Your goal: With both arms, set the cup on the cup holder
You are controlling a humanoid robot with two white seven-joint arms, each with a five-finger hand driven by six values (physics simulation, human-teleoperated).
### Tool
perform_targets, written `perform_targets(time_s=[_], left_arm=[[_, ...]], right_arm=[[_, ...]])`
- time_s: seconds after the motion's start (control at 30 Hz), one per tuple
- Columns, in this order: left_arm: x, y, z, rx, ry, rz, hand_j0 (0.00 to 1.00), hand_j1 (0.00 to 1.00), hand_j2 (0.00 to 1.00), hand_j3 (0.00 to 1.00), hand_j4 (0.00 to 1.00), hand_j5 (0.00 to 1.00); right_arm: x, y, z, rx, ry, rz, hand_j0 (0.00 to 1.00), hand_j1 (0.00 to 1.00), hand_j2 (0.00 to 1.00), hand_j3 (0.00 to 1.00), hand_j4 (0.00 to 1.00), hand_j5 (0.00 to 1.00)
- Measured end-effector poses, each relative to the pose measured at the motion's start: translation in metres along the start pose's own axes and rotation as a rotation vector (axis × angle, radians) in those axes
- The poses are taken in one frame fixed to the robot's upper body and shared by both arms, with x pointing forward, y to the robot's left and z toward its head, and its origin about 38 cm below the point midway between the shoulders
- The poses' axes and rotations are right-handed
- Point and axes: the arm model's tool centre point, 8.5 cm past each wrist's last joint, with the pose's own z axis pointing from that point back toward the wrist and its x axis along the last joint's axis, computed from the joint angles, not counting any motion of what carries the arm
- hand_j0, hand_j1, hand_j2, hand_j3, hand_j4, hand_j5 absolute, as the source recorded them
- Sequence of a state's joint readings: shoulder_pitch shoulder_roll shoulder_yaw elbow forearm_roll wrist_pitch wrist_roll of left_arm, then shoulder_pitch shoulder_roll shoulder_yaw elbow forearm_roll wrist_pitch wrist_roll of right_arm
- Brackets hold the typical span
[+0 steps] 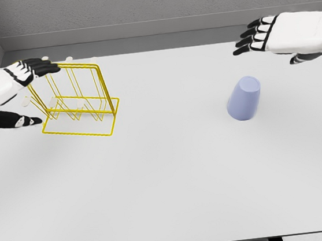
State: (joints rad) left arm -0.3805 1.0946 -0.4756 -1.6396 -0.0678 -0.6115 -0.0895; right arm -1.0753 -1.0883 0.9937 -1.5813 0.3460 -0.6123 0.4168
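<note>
My left hand (12,94) comes in from the left edge and sits at the near end of the rack (79,101), over the far left part of the table (174,183). Its dark fingers (38,67) reach straight out along the top of the yellow wires, and the thumb (12,120) lies lower, by the rack's bottom left corner. The wires run between thumb and fingers, yet I cannot tell whether I am touching them — the hand looks loosely spread, not clenched on anything.

The rack is a yellow wire frame: a flat rectangular base on the table with tall loops rising from it and leaning a little toward my left hand. It holds nothing.

My right hand (291,36) hangs at the far right, above the table's back edge. The fingers (253,36) are stretched out together and point left, the thumb tucked below — flat and relaxed, holding nothing.

The cup (244,99) is pale lilac and stands upside down on the table, right of the middle, its closed bottom facing up and tipped slightly toward the back. It lies below and a bit left of my right hand, apart from it, and well apart from the rack across the table. Neither hand is on it.
</note>
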Motion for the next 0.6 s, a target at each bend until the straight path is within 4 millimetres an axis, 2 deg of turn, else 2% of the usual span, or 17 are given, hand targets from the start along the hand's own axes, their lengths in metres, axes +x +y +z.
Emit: perform_targets(time_s=[0.1, 0.2, 0.3, 0.6], left_arm=[[-0.001, 0.0, 0.003, 0.0, 0.008, 0.0, 1.0, 1.0, 1.0, 1.0, 1.0, 1.0], [0.002, 0.004, 0.001, 0.003, -0.002, -0.013, 1.0, 1.0, 1.0, 1.0, 1.0, 1.0], [0.005, 0.007, 0.0, 0.005, -0.012, -0.022, 1.0, 1.0, 1.0, 1.0, 1.0, 1.0], [0.006, -0.004, 0.002, -0.015, -0.011, -0.004, 1.0, 1.0, 1.0, 1.0, 1.0, 1.0]], right_arm=[[-0.002, 0.005, -0.02, 0.047, -0.023, -0.009, 1.0, 1.0, 1.0, 1.0, 1.0, 1.0], [-0.002, 0.019, -0.036, 0.088, -0.042, -0.036, 1.0, 1.0, 1.0, 1.0, 1.0, 1.0], [-0.003, 0.023, -0.045, 0.11, -0.051, -0.041, 1.0, 1.0, 1.0, 1.0, 1.0, 1.0], [-0.005, 0.052, -0.07, 0.195, -0.059, -0.083, 1.0, 1.0, 1.0, 1.0, 1.0, 1.0]])
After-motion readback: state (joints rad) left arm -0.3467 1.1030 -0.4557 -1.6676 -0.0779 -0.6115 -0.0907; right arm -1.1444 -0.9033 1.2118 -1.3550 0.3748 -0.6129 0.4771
